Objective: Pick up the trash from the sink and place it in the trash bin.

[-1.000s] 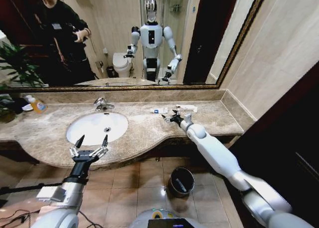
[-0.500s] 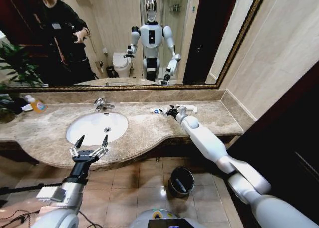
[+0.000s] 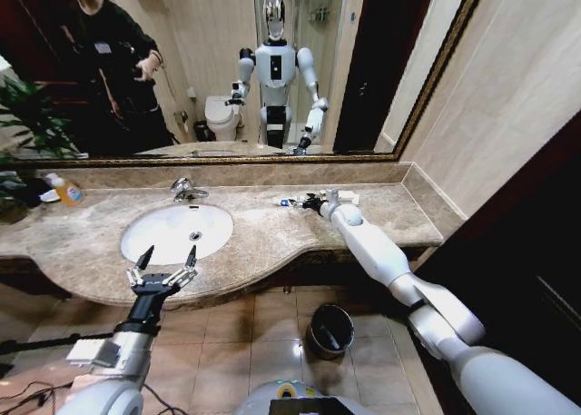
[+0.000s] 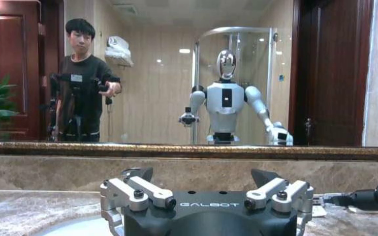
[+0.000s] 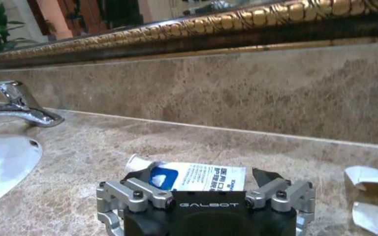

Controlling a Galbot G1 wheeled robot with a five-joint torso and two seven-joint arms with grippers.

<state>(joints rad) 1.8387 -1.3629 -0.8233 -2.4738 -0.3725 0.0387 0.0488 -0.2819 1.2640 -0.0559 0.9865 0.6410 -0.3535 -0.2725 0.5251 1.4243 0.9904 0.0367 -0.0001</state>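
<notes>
On the marble counter to the right of the sink [image 3: 177, 232] lies a white-blue packet [image 3: 290, 201] of trash. My right gripper [image 3: 312, 201] is low over it. In the right wrist view the right gripper [image 5: 201, 173] is open, one finger on each side of the white-blue packet [image 5: 202, 179]. A white packet [image 3: 343, 197] lies just to the right of it. My left gripper [image 3: 172, 251] hangs open and holds nothing in front of the sink's front rim. The trash bin [image 3: 329, 330] stands on the floor under the counter's edge.
A chrome tap [image 3: 186, 190] stands behind the basin. An orange-yellow bottle [image 3: 65, 191] and a plant [image 3: 27, 115] sit at the counter's far left. The mirror and backsplash close off the back, and a side wall bounds the right end.
My right arm has stretched farther back along the counter, bringing its gripper from the middle of the marble up to the white-blue packet. The left arm has not moved.
</notes>
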